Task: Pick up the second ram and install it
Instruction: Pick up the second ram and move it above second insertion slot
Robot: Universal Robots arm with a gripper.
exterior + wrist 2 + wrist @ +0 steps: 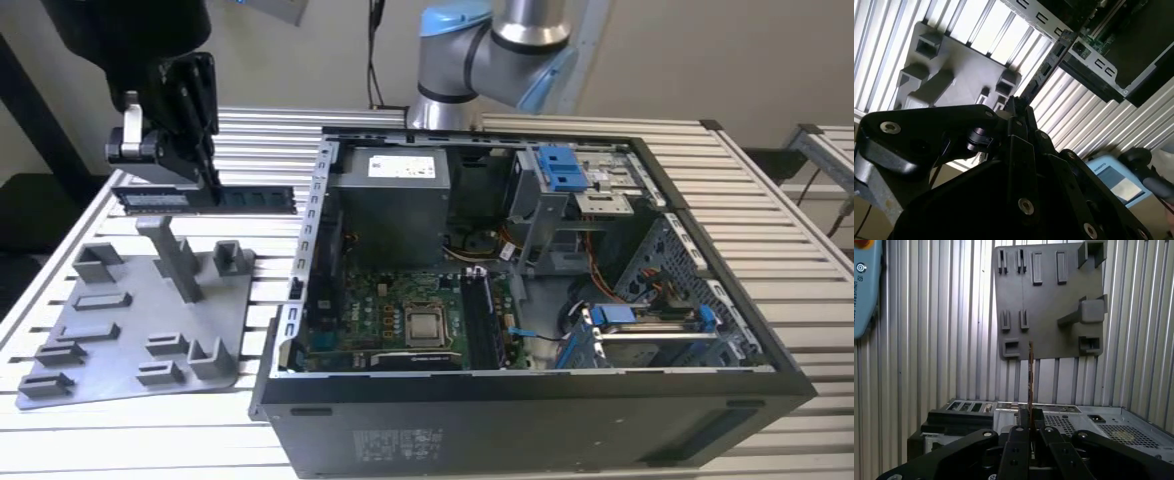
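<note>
End effector [194, 170] clenched on the second ram [251, 198], nine o'clock of the case [534, 410]; likely light, stiff, fragile: pinch its flat faces.

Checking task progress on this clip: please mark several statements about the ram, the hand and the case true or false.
1. The hand grips the second ram. True.
2. The second ram sits in a motherboard slot. False: it is held in the air, outside the computer case.
3. The computer case is open, with its motherboard exposed. True.
4. The hand is inside the case. False: it is over the gray fixture, at the exterior view's left of the case.
</note>
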